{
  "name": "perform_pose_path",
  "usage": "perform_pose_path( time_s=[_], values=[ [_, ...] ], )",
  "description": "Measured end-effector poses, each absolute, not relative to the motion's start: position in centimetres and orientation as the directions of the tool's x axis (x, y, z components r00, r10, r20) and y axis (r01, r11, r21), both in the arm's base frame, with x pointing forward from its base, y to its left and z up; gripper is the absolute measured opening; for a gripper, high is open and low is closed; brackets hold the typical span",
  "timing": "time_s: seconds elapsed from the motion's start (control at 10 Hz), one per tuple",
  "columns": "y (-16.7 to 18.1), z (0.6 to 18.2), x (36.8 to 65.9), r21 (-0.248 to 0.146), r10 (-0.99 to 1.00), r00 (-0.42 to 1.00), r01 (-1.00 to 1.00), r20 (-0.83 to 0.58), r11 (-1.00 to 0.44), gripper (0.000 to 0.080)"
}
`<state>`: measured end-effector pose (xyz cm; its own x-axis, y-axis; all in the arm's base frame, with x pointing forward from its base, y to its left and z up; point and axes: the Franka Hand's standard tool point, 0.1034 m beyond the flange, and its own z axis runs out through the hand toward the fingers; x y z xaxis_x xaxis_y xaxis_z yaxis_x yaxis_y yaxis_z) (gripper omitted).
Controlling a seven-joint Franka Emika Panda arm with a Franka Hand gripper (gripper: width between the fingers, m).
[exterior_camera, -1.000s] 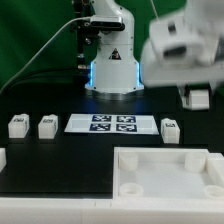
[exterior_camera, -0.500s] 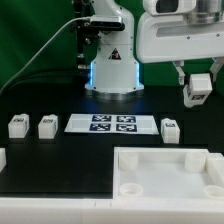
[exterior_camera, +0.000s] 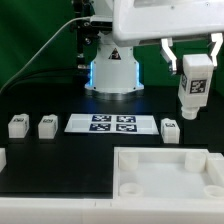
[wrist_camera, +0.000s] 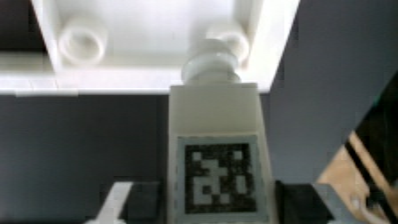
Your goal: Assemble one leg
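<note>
While the two-finger gripper (exterior_camera: 194,60) is clamped on the small stubby white plastic leg (exterior_camera: 193,90), I see that leg hanging in the air above the large white square tray-like part (exterior_camera: 165,157), near its far rim. Its long axis stands upright with the narrow end down. In the wrist view that end sits close to a round corner socket (wrist_camera: 221,45), so I judge lining up over it comes next.
</note>
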<state>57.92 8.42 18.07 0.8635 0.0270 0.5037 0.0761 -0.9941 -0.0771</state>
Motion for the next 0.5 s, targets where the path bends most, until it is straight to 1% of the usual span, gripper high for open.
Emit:
perform_pose_path(
  time_s=[0.1, 0.2, 0.4, 0.5],
  values=[
    [8.21, 17.82, 57.47, -0.070, 0.019, 0.812, 0.074, 0.583, -0.995, 0.0291],
    [8.14, 17.57, 57.45, -0.069, 0.015, 0.786, 0.073, 0.618, -0.995, 0.0291],
    [8.19, 17.10, 57.40, -0.069, 0.017, 0.793, 0.074, 0.609, -0.995, 0.0291],
    [8.65, 16.89, 58.03, -0.073, 0.017, 0.791, 0.078, 0.611, -0.994, 0.0291]
  ],
)
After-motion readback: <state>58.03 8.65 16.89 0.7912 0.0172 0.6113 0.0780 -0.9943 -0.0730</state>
